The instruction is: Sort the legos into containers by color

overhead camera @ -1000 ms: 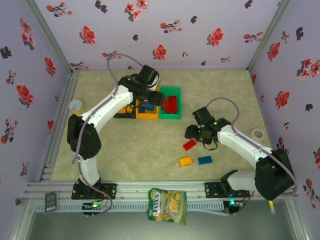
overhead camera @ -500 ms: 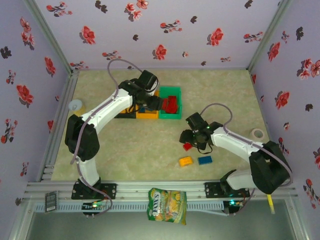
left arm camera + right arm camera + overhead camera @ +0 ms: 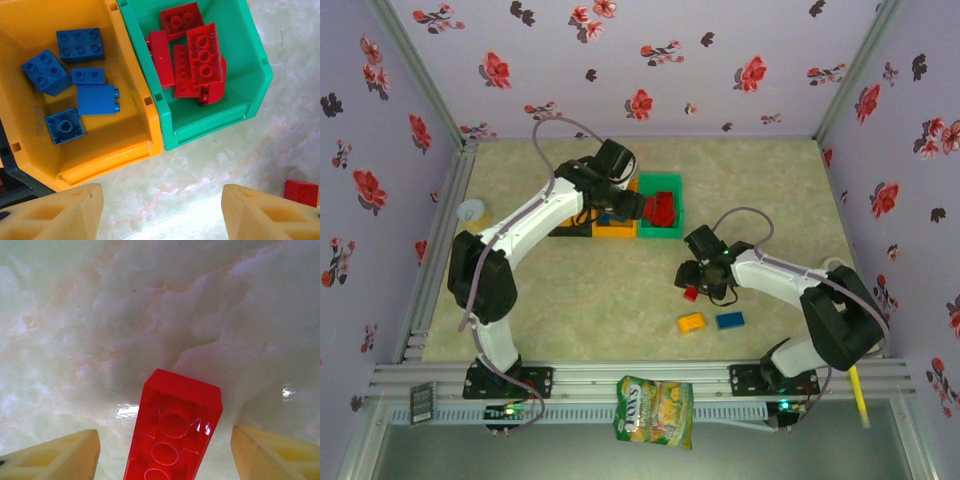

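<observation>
Marbled tabletop [image 3: 100, 315]: red brick [image 3: 172, 435] lies between the spread fingers [image 3: 55, 455] of the right gripper [image 3: 165, 447], its length apparently running along them.

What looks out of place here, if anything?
A snack bag hangs over the middle of the near rail. It is no toy brick and sits apart from the sorting, so it looks stray.

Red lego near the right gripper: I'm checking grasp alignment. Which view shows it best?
Right wrist: the red lego appears large, centred in the right gripper. Top external gives a red speck; left wrist, a bit at the frame edge.
</observation>
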`<state>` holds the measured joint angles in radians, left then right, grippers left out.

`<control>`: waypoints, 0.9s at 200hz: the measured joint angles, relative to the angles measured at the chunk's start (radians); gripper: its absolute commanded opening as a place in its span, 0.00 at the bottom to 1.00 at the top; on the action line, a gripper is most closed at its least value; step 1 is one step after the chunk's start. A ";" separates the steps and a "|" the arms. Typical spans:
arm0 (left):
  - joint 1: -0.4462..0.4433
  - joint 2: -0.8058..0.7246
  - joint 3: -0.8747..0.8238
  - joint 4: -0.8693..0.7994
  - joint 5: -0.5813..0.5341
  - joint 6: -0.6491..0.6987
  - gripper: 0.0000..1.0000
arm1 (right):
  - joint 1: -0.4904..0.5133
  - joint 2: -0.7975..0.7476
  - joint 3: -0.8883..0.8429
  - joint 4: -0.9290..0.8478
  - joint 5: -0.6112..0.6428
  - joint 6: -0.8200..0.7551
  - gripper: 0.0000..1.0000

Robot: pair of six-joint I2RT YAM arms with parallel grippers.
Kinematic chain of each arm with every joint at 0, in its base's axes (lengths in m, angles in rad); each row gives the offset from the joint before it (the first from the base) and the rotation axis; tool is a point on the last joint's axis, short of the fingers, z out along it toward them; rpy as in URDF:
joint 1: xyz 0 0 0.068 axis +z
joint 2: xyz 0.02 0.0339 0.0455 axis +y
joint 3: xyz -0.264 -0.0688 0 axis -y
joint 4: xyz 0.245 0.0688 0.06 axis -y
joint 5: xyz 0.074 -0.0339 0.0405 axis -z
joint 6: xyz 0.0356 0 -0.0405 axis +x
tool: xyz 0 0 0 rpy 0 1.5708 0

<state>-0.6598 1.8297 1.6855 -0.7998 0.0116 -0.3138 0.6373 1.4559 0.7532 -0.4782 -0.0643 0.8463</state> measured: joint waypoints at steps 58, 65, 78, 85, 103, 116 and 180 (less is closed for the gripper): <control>0.000 -0.023 -0.021 0.000 0.000 0.000 0.64 | 0.002 0.028 0.029 0.002 -0.003 -0.022 0.44; 0.000 -0.025 -0.024 0.000 0.000 0.000 0.64 | 0.003 0.032 0.036 0.002 -0.003 -0.027 0.42; 0.000 -0.031 -0.033 0.000 -0.001 0.000 0.64 | 0.004 0.040 0.051 -0.002 -0.003 -0.038 0.39; 0.000 -0.034 -0.037 0.000 -0.001 0.000 0.64 | 0.004 0.043 0.061 -0.008 -0.002 -0.044 0.38; 0.000 -0.046 -0.044 0.000 -0.005 0.000 0.64 | 0.004 0.052 0.102 -0.032 0.007 -0.071 0.35; 0.001 -0.058 -0.049 0.000 -0.011 0.000 0.64 | 0.004 0.063 0.146 -0.054 0.019 -0.095 0.34; 0.004 -0.121 -0.085 0.000 -0.034 0.000 0.64 | -0.008 0.127 0.404 -0.142 0.093 -0.228 0.33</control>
<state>-0.6559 1.7084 1.6009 -0.7994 -0.0223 -0.3138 0.6292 1.5829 1.1572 -0.6201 0.0292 0.6186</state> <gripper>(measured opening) 0.643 0.333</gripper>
